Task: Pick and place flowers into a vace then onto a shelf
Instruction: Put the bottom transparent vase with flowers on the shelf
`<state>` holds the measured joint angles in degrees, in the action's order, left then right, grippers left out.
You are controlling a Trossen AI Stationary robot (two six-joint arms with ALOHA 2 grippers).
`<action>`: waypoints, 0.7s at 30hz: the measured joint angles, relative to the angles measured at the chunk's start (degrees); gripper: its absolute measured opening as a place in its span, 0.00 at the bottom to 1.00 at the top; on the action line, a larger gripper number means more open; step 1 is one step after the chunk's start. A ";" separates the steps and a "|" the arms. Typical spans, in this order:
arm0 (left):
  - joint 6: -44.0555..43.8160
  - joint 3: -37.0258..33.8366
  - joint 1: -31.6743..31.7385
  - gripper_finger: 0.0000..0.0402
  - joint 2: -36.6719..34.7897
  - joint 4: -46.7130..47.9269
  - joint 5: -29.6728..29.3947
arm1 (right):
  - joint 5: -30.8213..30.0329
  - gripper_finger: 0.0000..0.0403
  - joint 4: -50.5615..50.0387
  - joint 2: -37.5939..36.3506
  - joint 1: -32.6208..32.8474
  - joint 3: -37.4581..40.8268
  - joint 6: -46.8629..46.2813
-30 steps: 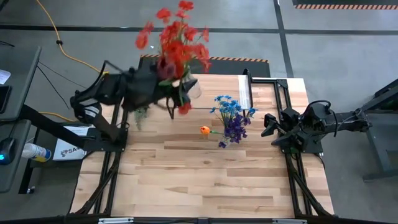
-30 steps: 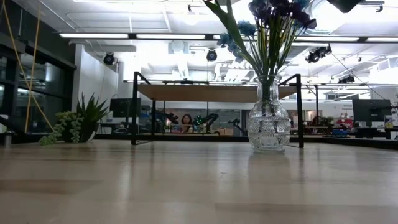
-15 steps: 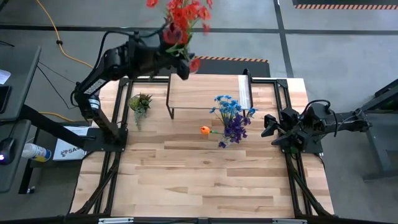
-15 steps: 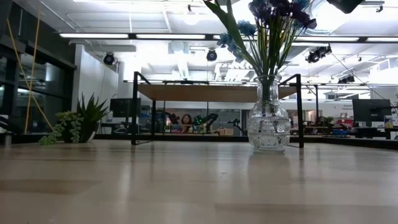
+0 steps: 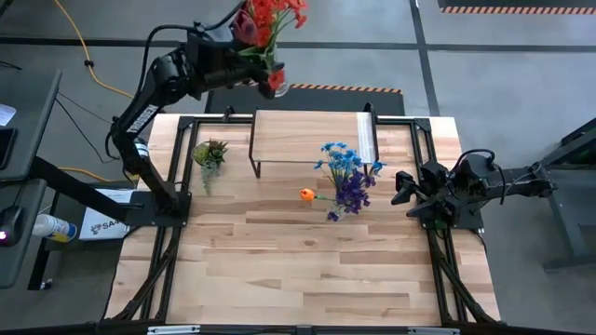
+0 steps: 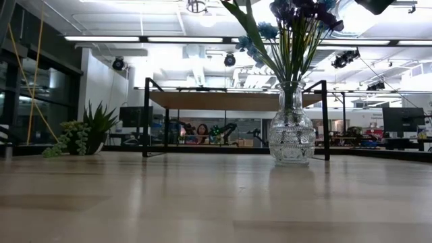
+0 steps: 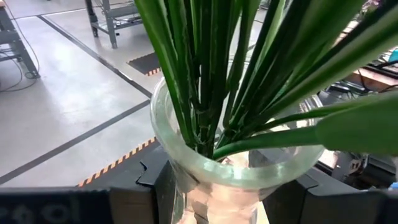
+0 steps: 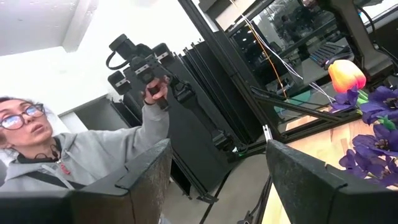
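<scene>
A: Item one, left hand (image 5: 250,70)?

B: It is raised past the far edge of the worktop (image 5: 307,270), above the floor beyond the shelf (image 5: 312,138). A clear glass vase (image 7: 233,165) is clasped between its dark fingers (image 7: 163,186), seen in the left wrist view on either side of the glass. A bunch of red flowers (image 5: 270,17) stands in that vase; the green stems (image 7: 205,68) are crowded through the rim.

A: Item two, the shelf?

B: A low light-wood board on thin black legs, set at the far side of the worktop. A pale strip (image 5: 365,138) is noted near its right end. Nothing is seen standing on the board.

A: Item three, the remaining flowers?

B: A second clear vase (image 6: 291,128) is seen upright on the worktop, in front of the shelf's right half. Blue flowers (image 5: 343,160) and purple flowers (image 5: 352,194) are held in it. An orange flower (image 5: 306,194) is seen just left of them; whether it belongs to the same vase cannot be told from above.

A: Item four, right hand (image 5: 402,187)?

B: It is parked at the right edge of the worktop, near the blue and purple bunch but apart from it. Its fingers (image 8: 305,180) are spread, with nothing between them.

A: Sundries?

B: A small green spiky plant (image 5: 209,153) is placed at the shelf's left end. A person in a grey hooded top (image 8: 81,155) is seen beyond the worktop in the right wrist view.
</scene>
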<state>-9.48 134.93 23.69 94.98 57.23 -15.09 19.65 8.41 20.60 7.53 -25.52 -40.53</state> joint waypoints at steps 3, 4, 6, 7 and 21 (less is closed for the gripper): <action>0.45 -0.53 1.13 0.52 0.00 -0.33 1.03 | 0.01 0.63 -0.01 0.00 0.00 0.00 0.00; 0.57 -1.12 1.24 0.52 0.00 -0.54 1.07 | -0.01 0.63 -0.01 0.00 0.00 0.00 0.00; 0.68 -2.54 1.30 0.52 0.07 -0.20 1.05 | -0.01 0.63 0.00 0.00 0.00 0.00 0.02; 0.68 -3.41 1.69 0.52 0.11 -0.13 1.18 | -0.01 0.63 -0.01 0.00 0.00 0.00 0.02; 1.43 -21.59 6.23 0.52 0.15 -12.48 11.31 | 0.01 0.63 0.00 0.00 0.00 0.00 -0.79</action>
<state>-8.05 113.34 29.92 95.13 44.76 -3.78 19.66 8.41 20.60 7.53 -25.52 -41.33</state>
